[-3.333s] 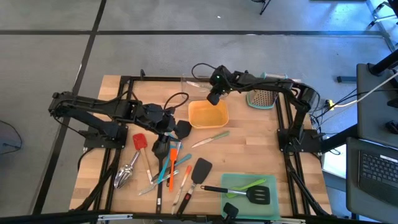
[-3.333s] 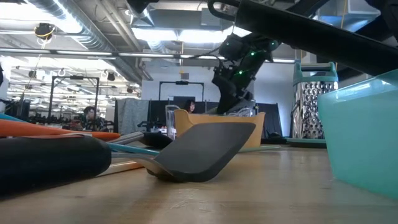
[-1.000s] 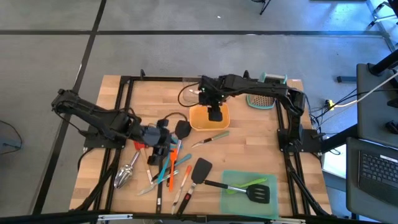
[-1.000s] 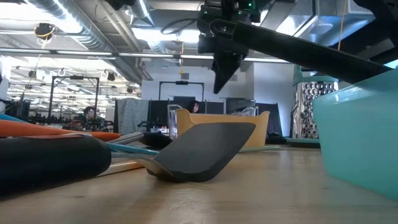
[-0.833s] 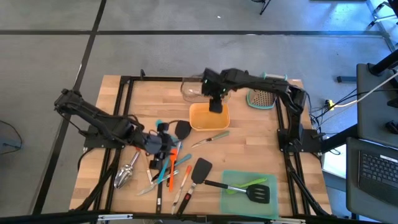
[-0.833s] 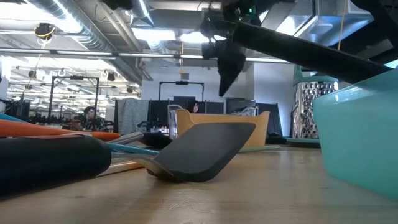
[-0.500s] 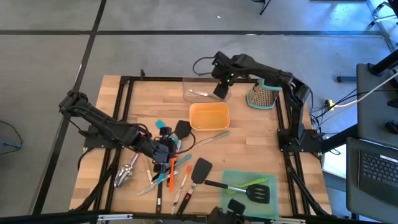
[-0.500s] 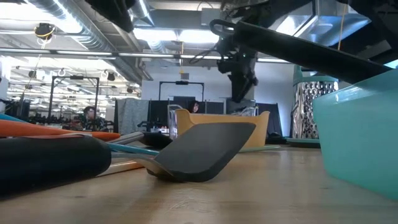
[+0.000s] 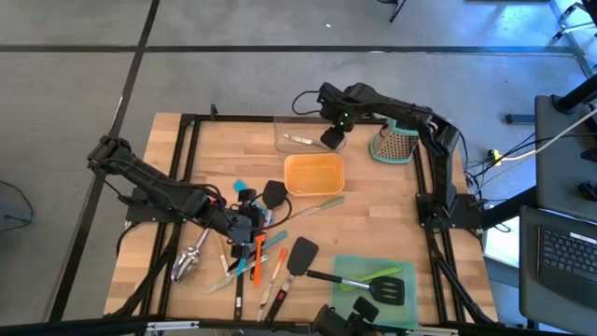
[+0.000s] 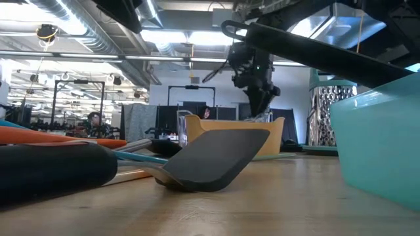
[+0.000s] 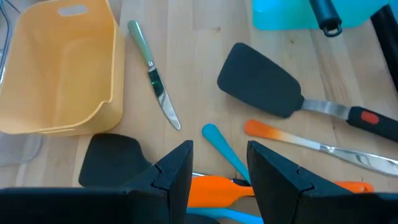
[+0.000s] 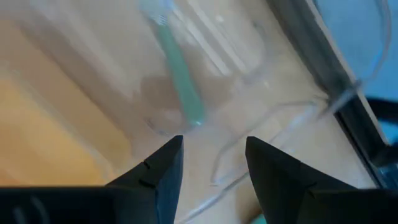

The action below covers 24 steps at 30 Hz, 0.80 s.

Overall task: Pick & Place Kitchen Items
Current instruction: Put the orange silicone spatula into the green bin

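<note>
Beside the rectangular orange plastic tray point(image 9: 313, 174), the left claw point(image 9: 250, 227) hovers open and empty over scattered long-handled utensils point(image 9: 257, 254) on the wooden tabletop point(image 9: 373, 224); behind it, the right claw point(image 9: 330, 138) hangs open, empty.

1. The right wrist view is smeared: a pale green handle point(image 12: 180, 74) shows inside the clear tray point(image 12: 249, 37), but the kind of tool cannot be told.
2. In the high view the left gripper point(image 9: 250, 227) covers part of the utensil pile, so what lies under it is hidden.
3. The black spatula point(image 11: 112, 163) is half hidden behind the gripper's own fingers in the left wrist view.
4. The teal tray point(image 10: 380, 141) is cut off by the low view's edge (only one corner shows).
5. A dark thing point(image 9: 347, 317) at the high view's lower edge cannot be made out.
</note>
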Each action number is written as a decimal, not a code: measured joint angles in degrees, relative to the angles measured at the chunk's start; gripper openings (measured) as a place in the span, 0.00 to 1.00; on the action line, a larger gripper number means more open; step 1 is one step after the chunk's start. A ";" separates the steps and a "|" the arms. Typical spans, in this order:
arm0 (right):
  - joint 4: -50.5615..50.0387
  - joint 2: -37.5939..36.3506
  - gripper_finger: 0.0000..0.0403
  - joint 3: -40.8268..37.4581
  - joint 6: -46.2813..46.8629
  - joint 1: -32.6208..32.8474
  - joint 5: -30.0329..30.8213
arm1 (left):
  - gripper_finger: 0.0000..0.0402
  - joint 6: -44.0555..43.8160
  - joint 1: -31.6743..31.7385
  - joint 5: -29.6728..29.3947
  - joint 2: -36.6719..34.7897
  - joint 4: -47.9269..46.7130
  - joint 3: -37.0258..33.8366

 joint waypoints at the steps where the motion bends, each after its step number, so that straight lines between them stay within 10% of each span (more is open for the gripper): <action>1: -0.79 0.40 0.44 0.01 0.68 -0.08 1.13 | 0.36 -0.05 0.00 0.04 0.01 -0.04 0.00; 9: -9.55 2.13 0.44 -0.09 8.09 -0.18 10.60 | 0.36 -0.40 0.00 0.15 0.01 -0.05 0.00; 24: -4.94 2.22 0.44 3.93 -1.09 4.45 8.32 | 0.36 0.13 0.00 -2.81 -0.01 -0.13 0.00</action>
